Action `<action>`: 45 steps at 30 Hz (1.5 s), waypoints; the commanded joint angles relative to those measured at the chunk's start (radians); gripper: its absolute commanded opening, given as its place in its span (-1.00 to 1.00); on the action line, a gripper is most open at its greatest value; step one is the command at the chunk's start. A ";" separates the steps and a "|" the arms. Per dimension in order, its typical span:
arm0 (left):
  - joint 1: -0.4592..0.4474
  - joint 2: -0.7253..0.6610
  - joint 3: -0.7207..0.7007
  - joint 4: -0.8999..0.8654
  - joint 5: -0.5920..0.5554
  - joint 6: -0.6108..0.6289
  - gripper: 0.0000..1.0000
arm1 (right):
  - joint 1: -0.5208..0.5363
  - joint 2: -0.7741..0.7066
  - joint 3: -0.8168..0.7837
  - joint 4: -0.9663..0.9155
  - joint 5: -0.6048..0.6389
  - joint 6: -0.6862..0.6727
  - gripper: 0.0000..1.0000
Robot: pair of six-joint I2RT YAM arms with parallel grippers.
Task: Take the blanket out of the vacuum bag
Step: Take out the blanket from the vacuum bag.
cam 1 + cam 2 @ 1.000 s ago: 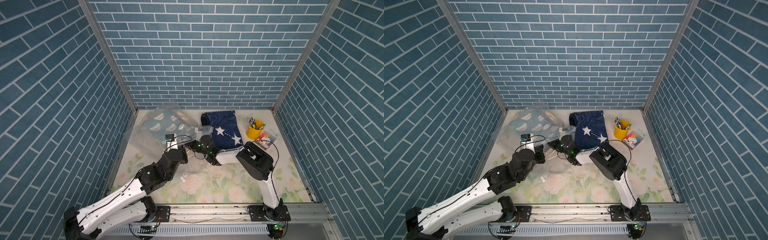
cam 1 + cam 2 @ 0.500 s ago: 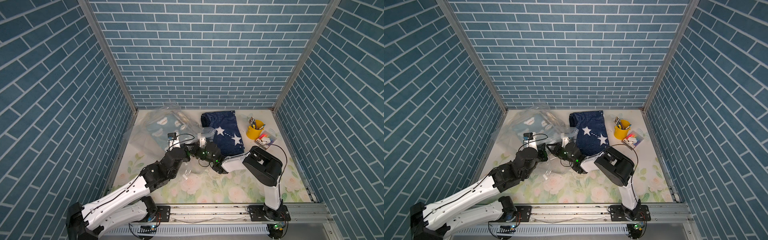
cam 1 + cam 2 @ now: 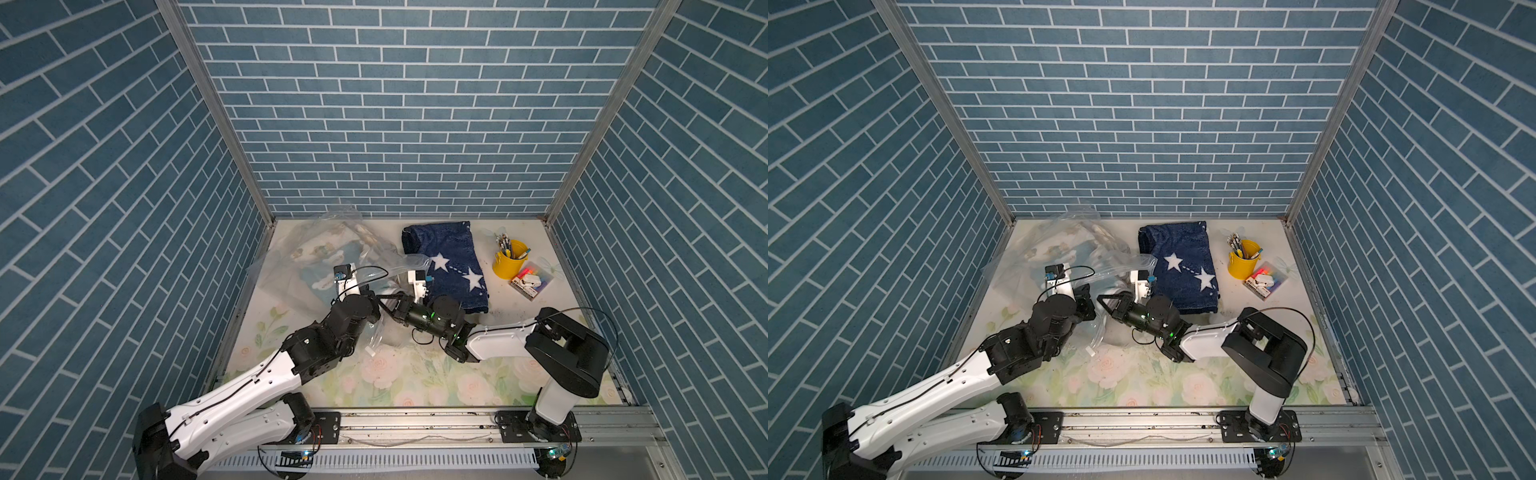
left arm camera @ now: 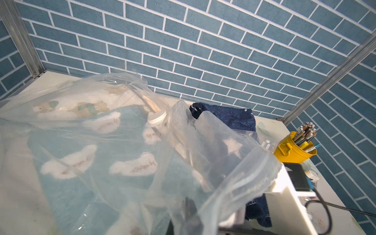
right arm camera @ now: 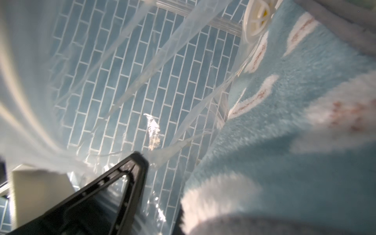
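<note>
The vacuum bag (image 3: 332,232) (image 3: 1038,249) is clear crinkly plastic, bunched up at the back left. Inside lies the blanket (image 3: 320,272) (image 4: 91,142) (image 5: 295,101), light blue fleece with white clouds. The bag's round white valve cap (image 4: 156,119) (image 5: 257,19) sits above it. My left gripper (image 3: 378,306) (image 3: 1089,305) (image 4: 190,205) is shut, with the bag's mouth film wrapped over it. My right gripper (image 3: 390,305) (image 3: 1106,301) points left into the bag mouth. One black finger (image 5: 122,183) shows under the film; the blanket's fluffy edge hides the other.
A navy blanket with white stars (image 3: 449,262) (image 3: 1183,266) lies outside the bag at the back middle. A yellow bucket of pencils (image 3: 507,264) and a marker box (image 3: 532,282) stand back right. The back wall is close behind the bag.
The right arm's elbow and wrist have swung right and toward the front while its gripper stays at the bag mouth. The bag's top has risen and crumpled. The left gripper has barely shifted.
</note>
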 commanded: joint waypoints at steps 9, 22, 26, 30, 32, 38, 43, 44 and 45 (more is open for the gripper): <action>0.003 -0.001 -0.011 0.017 -0.043 -0.004 -1.00 | 0.003 -0.272 -0.126 -0.064 -0.039 -0.146 -1.00; 0.004 0.001 -0.038 0.015 -0.112 -0.067 -1.00 | -0.001 -0.591 -0.050 -0.381 -0.007 -0.305 -1.00; 0.009 -0.003 -0.049 0.020 -0.141 -0.086 -1.00 | -0.021 -0.678 0.028 -0.509 0.012 -0.366 -1.00; 0.019 -0.007 -0.071 0.027 -0.160 -0.111 -1.00 | -0.094 -0.727 0.103 -0.586 0.002 -0.377 -1.00; 0.030 -0.009 -0.090 0.039 -0.162 -0.125 -1.00 | -0.135 -0.734 0.154 -0.610 -0.016 -0.384 -1.00; 0.060 -0.013 -0.141 0.067 -0.147 -0.147 -1.00 | -0.230 -0.673 0.357 -0.701 -0.050 -0.439 -1.00; 0.077 -0.026 -0.176 0.078 -0.142 -0.156 -1.00 | -0.345 -0.597 0.475 -0.736 -0.121 -0.435 -1.00; 0.080 -0.031 -0.181 0.076 -0.144 -0.155 -1.00 | -0.381 -0.588 0.474 -0.736 -0.140 -0.421 -1.00; 0.083 -0.037 -0.187 0.074 -0.147 -0.156 -1.00 | -0.413 -0.581 0.467 -0.727 -0.169 -0.401 -1.00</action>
